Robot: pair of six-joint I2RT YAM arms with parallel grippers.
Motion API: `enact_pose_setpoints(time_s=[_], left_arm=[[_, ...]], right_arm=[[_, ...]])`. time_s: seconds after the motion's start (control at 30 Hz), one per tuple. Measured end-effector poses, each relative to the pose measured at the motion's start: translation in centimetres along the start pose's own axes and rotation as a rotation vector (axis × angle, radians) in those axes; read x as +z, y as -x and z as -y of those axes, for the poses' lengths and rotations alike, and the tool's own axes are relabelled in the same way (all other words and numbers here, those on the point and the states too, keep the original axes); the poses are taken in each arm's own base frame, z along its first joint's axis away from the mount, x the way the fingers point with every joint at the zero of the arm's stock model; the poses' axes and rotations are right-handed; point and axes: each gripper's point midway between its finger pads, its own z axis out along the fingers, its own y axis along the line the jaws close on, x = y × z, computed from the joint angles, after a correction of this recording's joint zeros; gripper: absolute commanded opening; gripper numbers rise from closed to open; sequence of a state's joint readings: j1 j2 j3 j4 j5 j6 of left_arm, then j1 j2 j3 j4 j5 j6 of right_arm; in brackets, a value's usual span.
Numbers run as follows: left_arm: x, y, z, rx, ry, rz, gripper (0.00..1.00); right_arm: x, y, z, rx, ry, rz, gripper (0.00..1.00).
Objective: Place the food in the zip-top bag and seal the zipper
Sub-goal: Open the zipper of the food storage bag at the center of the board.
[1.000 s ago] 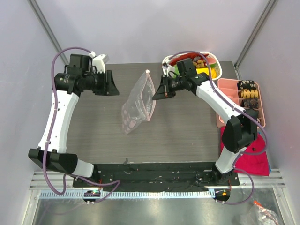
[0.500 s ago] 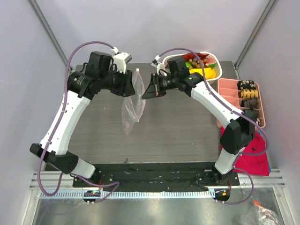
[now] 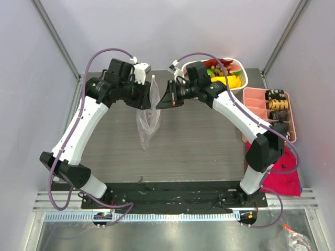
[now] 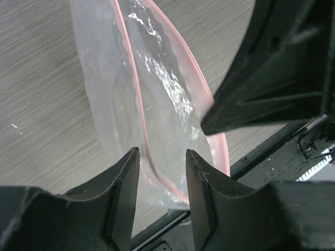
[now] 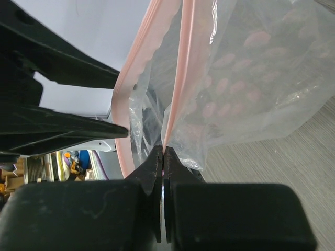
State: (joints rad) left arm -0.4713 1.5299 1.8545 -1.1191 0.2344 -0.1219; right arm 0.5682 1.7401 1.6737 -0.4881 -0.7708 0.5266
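The left arm has swung in from the far left of the table (image 3: 209,141) to meet the bag (image 3: 148,117). The right arm has carried the bag a little leftward and turned it so the overhead view now sees it nearly edge-on.

The right gripper (image 5: 164,157) is clamped tight on one lip of the bag, right at the pink zipper (image 5: 180,78). The left gripper (image 4: 162,157) stands about half open. The other lip's strip runs through the gap between its fingers, and nothing is pinched yet.

This looks like the opening step: getting both lips held so the mouth can be pulled apart. None of the food (image 3: 225,73) is in the bag; it sits in the white basket (image 3: 244,70) at the far right. The next move probably calls for the left jaws to close on the near lip alone, without catching both layers, then for the arms to draw apart.

The bag hangs between the two grippers above the table's middle, mouth uppermost and bottom drooping toward the near side. Its long axis runs from mouth to bottom, close to upright. Whether its bottom touches the table, I cannot tell.
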Motion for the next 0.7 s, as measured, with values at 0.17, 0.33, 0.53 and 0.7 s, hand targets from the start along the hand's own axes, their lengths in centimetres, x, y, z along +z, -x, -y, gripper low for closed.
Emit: enact_pose_setpoints(time_s=[0.17,0.33,0.53,0.7], left_arm=[[1.7,-0.3,-0.6,-0.008,0.015,-0.042,0.00],[1.5,-0.7,-2.3,-0.033,0.056,-0.063,0.00],[-1.4,-0.1,-5.7,-0.090,0.131,-0.040,0.00],[-1.0,-1.9,-4.5,-0.093,0.084,-0.090,0.00]], right_arm=[[0.2,-0.3,-0.4,-0.007,0.009,-0.007,0.01],[-0.4,0.0,0.8,0.013,-0.009,0.003,0.01],[-4.0,2.0,6.9,0.109,-0.110,0.072,0.01],[-3.4,1.5,9.0,0.130,-0.109,0.036,0.11]])
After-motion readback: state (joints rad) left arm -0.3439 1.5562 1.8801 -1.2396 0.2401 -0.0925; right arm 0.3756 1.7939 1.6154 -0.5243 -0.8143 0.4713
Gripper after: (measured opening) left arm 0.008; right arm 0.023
